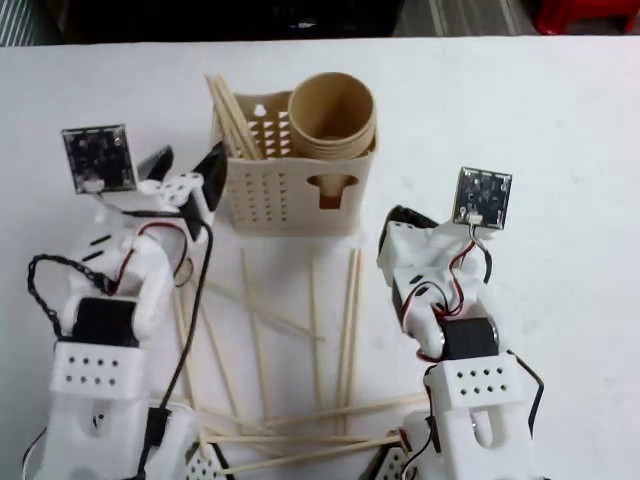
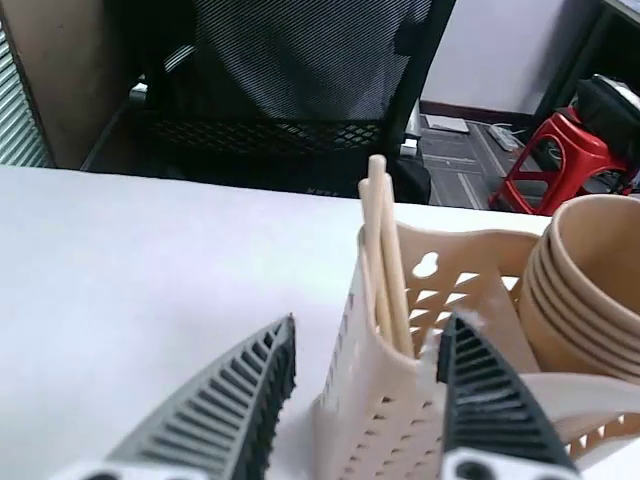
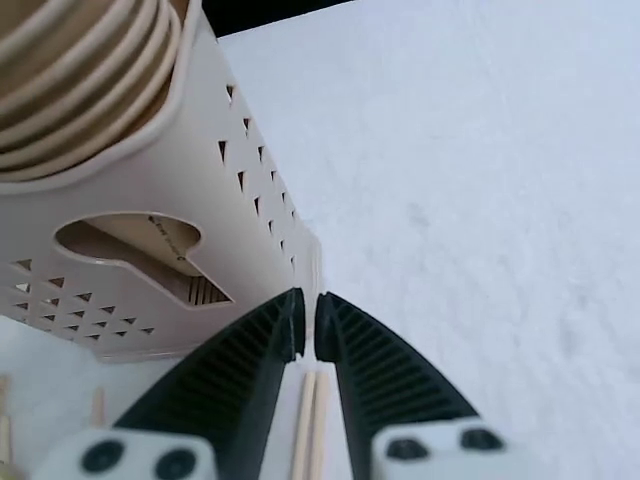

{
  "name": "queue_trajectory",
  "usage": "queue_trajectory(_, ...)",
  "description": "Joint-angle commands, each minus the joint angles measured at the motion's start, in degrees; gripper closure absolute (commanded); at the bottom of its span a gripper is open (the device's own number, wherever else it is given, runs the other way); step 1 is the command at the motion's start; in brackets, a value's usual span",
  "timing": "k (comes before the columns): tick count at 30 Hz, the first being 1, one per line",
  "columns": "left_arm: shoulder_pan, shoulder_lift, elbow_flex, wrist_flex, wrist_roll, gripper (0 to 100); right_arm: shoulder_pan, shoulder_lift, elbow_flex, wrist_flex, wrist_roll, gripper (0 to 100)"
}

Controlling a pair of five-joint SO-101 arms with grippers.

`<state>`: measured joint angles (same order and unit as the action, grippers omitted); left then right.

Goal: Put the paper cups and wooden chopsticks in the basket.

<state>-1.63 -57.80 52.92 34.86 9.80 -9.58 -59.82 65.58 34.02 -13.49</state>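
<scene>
Many wooden chopsticks (image 1: 314,330) loose mid-surface; paper cups (image 1: 331,115) nested in basket (image 1: 290,205), saving room. My left claw (image 2: 370,335) wide beside basket; right claw (image 3: 305,305) closed, empty.

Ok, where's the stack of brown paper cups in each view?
High view: the stack of brown paper cups stands in the beige perforated plastic basket, beside upright wooden chopsticks.
Left wrist view: the stack, in the basket past those chopsticks.
Right wrist view: its rims top the basket wall.
Shared landmark: the basket.
</scene>
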Motion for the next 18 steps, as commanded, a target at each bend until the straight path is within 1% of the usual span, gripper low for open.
queue_trajectory(1,-1.10,-5.32,-0.44,3.96,0.35,76,0.48,-1.36,-0.26,-1.01,0.09,96.4)
queue_trajectory(4,-2.86,-9.80,-0.35,8.70,0.35,76,0.40,-1.63,-0.44,-0.66,0.79,96.4)
queue_trajectory(7,-4.88,-13.58,-0.26,13.98,0.35,76,0.04,-1.63,-1.85,1.19,7.56,96.4)
queue_trajectory(9,-6.55,-15.25,0.70,16.35,0.26,76,0.04,-1.63,-5.45,6.37,9.85,96.4)
queue_trajectory(13,-9.98,-16.40,6.95,14.24,0.18,76,-1.10,-0.92,-14.86,20.97,10.29,96.1)
queue_trajectory(16,-11.56,-16.66,13.27,9.93,0.18,76,-5.05,-0.92,-18.46,29.67,10.29,90.5)
queue_trajectory(18,-12.44,-16.66,17.41,6.95,0.18,76,-8.66,0.31,-18.99,33.01,9.76,87.2)
